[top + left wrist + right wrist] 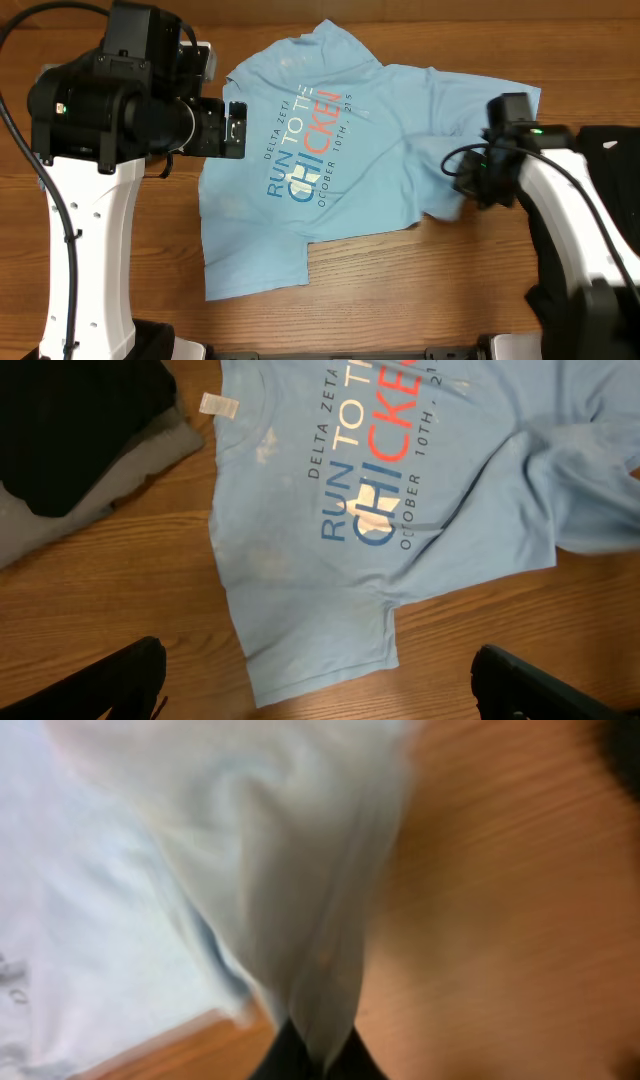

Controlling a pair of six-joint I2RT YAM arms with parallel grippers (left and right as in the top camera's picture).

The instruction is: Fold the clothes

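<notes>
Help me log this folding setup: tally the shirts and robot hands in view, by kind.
Light blue T-shirt: 1
Robot hands: 2 (left hand open, right hand shut on the T-shirt)
Total: 3

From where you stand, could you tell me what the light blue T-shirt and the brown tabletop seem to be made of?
Light blue T-shirt: soft matte fabric, probably cotton; it wrinkles and drapes limply. Brown tabletop: wood or wood-look laminate, smooth; grain streaks show.

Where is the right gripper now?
Overhead, the right gripper sits at mid-right, shut on the nearest edge of the T-shirt, over the wooden table.
</notes>
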